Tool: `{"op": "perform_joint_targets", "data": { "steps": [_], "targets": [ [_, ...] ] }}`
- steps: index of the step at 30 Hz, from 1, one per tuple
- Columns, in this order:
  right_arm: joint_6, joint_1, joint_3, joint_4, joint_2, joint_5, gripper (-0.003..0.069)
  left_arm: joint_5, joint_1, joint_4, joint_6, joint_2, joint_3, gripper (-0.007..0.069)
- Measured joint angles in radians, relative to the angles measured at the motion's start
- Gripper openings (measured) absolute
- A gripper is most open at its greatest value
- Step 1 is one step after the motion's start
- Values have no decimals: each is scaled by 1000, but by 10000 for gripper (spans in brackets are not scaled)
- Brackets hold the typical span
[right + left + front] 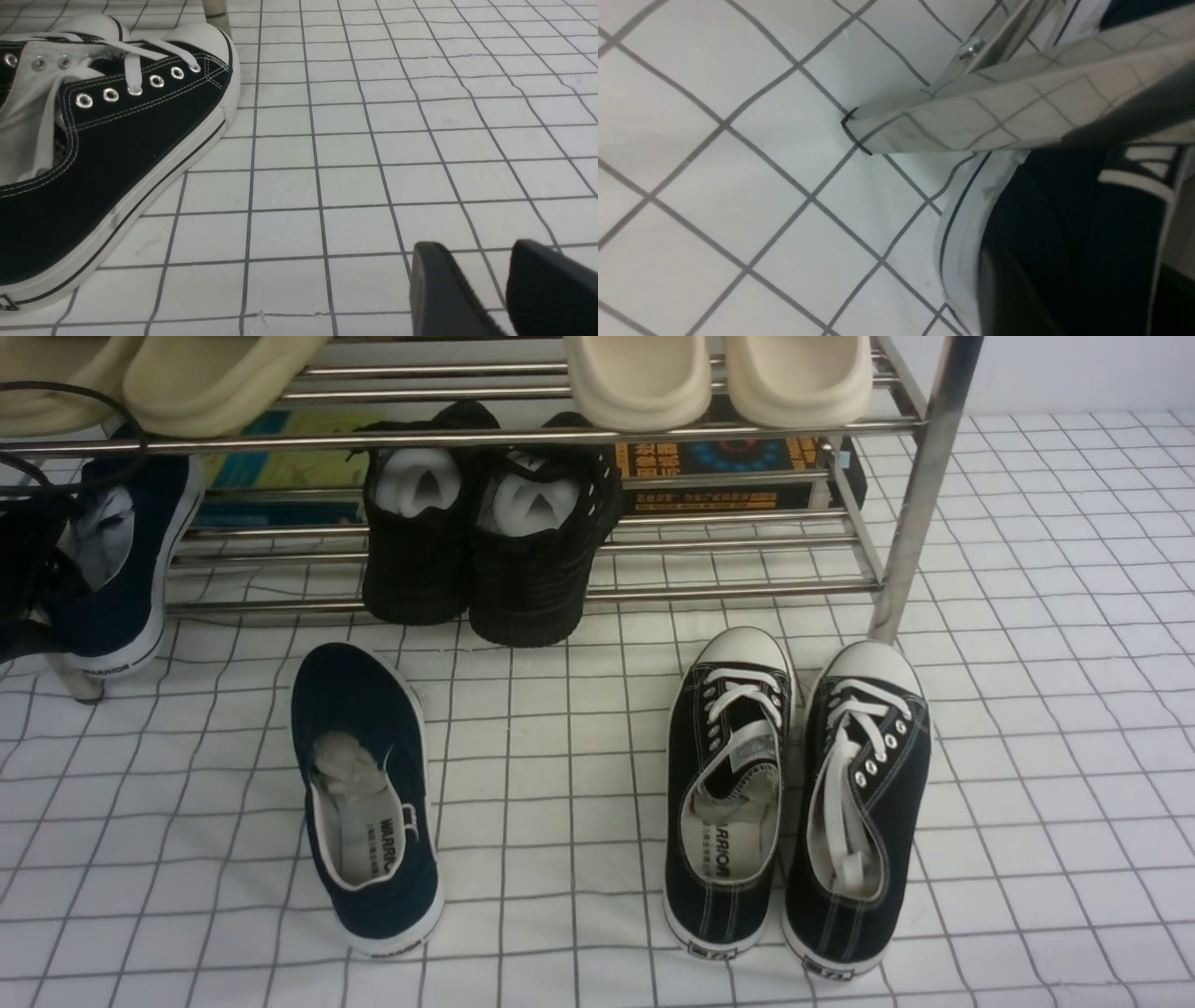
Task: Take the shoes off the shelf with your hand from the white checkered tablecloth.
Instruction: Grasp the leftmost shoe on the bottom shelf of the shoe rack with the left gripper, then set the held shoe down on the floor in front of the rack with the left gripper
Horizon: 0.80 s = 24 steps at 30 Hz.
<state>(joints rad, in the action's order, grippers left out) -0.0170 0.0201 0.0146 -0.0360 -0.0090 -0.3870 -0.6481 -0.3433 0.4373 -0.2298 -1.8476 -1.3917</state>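
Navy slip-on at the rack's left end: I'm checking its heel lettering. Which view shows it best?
Front view: the navy slip-on shows its heel, white sole and WARRIOR lettering. Left wrist view gives only a blurred close-up of its side; right wrist view shows none of it.

Black pincer (481, 280), looping black cables (70, 389)

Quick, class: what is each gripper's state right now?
Left gripper: closing on the navy slip-on, which is tipped up on its heel.
Right gripper: open, holding nothing.
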Motion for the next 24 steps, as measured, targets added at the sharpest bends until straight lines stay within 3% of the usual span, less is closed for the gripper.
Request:
{"op": "perform_joint_targets", "data": {
  "steps": [1, 2, 5, 11, 13, 18, 24],
  "targets": [
    [0, 0, 0, 0, 0, 0, 239, -2, 0, 1, 0, 0, 0, 245],
    [0, 0, 0, 0, 0, 0, 239, -24, 0, 5, 10, 1, 0, 164],
    [0, 0, 0, 0, 0, 0, 239, -88, 0, -1, 51, 26, 2, 62],
    [0, 0, 0, 0, 0, 0, 239, -238, 2, -130, 83, 160, 2, 61],
    [0, 0, 0, 0, 0, 0, 239, -348, 1, -229, 83, 242, 2, 61],
    [0, 0, 0, 0, 0, 0, 239, -521, 0, -341, 81, 347, 2, 61],
    [0, 0, 0, 0, 0, 0, 239, -603, 0, -449, 35, 448, 98, 61]
  ]
}}
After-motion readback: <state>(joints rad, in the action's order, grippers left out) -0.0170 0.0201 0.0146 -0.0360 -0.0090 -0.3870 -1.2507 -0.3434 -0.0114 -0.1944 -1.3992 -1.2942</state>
